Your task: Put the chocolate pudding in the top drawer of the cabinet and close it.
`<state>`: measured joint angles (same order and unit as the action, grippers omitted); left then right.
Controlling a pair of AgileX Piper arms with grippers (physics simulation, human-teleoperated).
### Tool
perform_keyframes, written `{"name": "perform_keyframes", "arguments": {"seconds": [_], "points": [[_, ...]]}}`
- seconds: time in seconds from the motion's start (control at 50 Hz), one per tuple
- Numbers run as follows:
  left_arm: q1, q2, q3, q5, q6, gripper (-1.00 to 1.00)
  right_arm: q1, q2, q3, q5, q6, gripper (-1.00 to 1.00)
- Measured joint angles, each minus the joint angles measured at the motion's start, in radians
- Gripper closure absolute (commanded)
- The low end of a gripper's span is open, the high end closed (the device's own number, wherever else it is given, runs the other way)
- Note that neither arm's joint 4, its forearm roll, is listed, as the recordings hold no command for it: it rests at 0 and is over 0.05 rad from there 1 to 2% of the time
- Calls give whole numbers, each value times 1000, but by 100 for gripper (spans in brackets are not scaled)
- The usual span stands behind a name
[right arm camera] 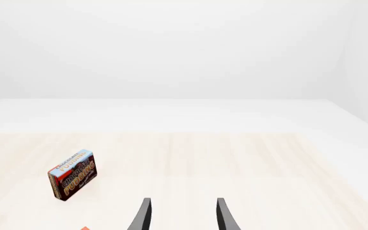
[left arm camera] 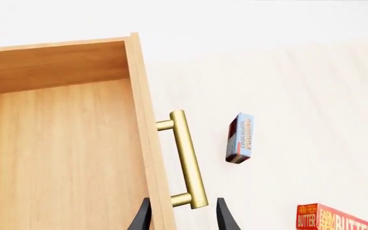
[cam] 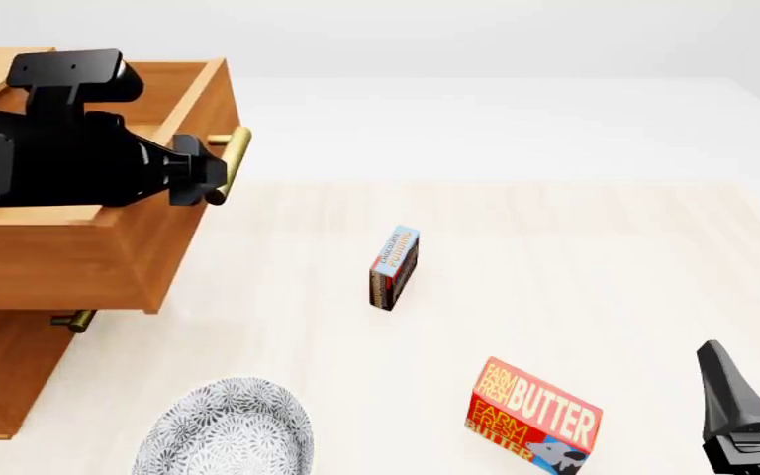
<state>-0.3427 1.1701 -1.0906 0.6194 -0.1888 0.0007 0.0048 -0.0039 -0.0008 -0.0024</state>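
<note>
At the far left of the pale table, the light brown wooden cabinet had its deep top drawer pulled out. The left pincer stood apart around the brass bar handle, not clamped; it should release cleanly. The right pincer was apart and empty, and should approach the small blue-and-brown chocolate pudding box, standing on edge mid-table.

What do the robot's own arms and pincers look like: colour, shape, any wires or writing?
Both are matte black. The left arm is bulky and blocky, with a flat box-shaped module on top and a ribbed round joint before its left pincer. Each pincer ends in two thin, tapering, blade-like black fingers; the right pincer looks angular and chunky. No cables, labels or markings show.
</note>
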Motion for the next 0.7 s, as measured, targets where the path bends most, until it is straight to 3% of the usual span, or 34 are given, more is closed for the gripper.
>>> {"name": "perform_keyframes", "arguments": {"seconds": [0.7], "points": [[-17,-4,-37,47,6,-100,0,1,0,-1,0,-100]]}}
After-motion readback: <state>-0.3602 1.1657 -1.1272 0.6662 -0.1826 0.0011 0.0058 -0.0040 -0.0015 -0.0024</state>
